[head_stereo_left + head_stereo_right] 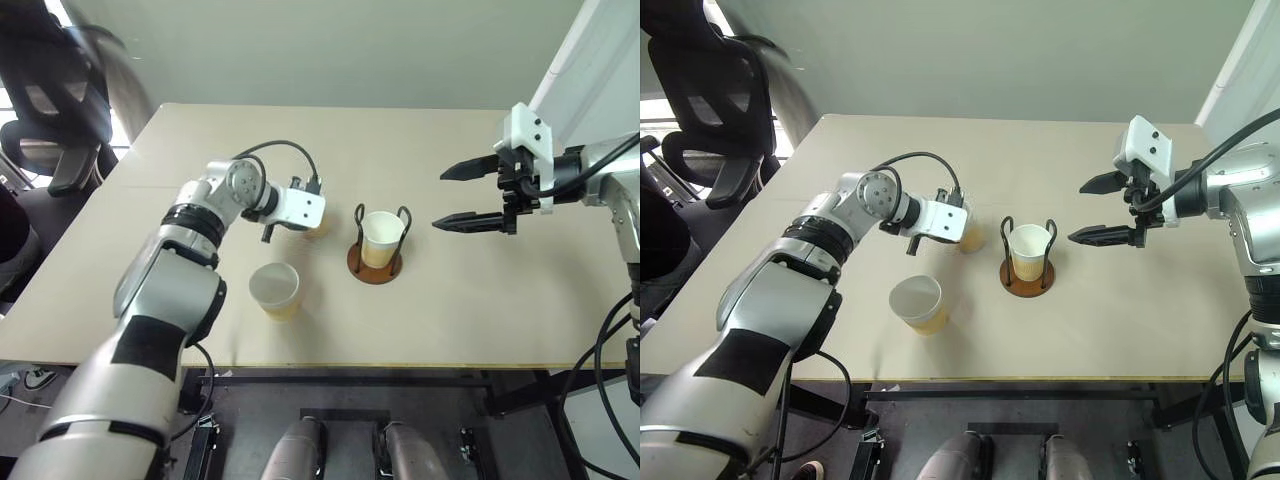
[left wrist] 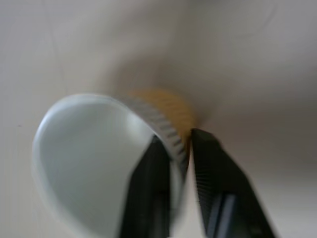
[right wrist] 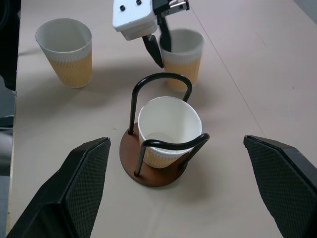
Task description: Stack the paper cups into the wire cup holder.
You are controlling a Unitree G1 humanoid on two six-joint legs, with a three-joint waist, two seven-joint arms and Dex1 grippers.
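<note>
Beige table (image 1: 470, 310), black office chair (image 1: 710, 110).

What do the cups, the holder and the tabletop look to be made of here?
The paper cups look like paper: matte white inside, rolled rim, ribbed tan-yellow outer wall. The wire cup holder has bent black loops, probably painted or coated metal wire, on a reddish-brown disc that could be wood or plastic. The table is smooth matte beige, likely laminate.
</note>
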